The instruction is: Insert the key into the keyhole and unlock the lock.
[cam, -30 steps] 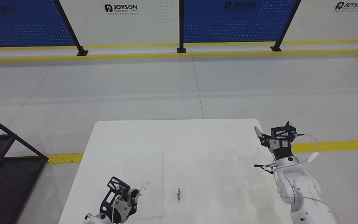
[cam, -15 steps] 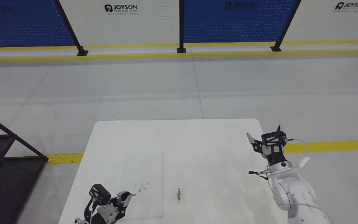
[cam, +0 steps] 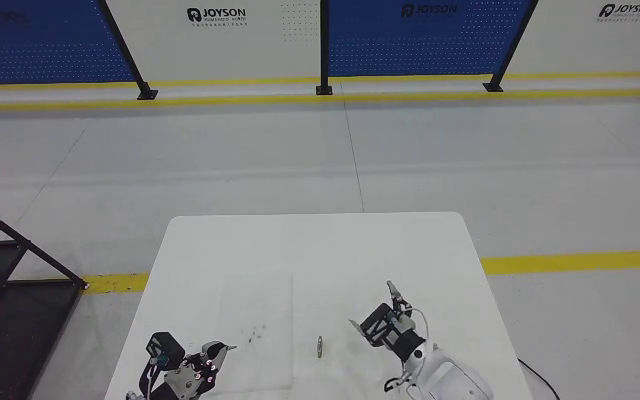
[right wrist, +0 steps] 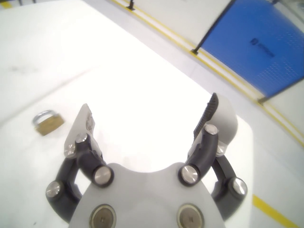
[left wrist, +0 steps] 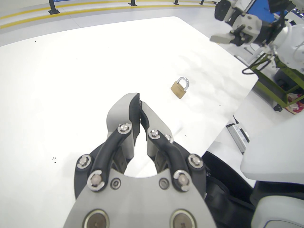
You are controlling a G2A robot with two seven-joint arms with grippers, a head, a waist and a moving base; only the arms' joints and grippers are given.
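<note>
A small brass padlock with a silver shackle stands upright on the white table near its front edge, also seen in the left wrist view and the right wrist view. My right gripper hovers just right of it, open, with nothing between its fingers. My left gripper sits at the front left corner, well left of the padlock. Its pads are pressed together and I see nothing held between them. I see no key on the table.
A few dark specks mark the tabletop left of the padlock. A black frame stands on the floor off the table's left side. Blue and white barrier panels line the far floor.
My right arm has swung from the table's right edge in toward the padlock, still open. My left gripper has drawn back and to the left, toward the front corner.
</note>
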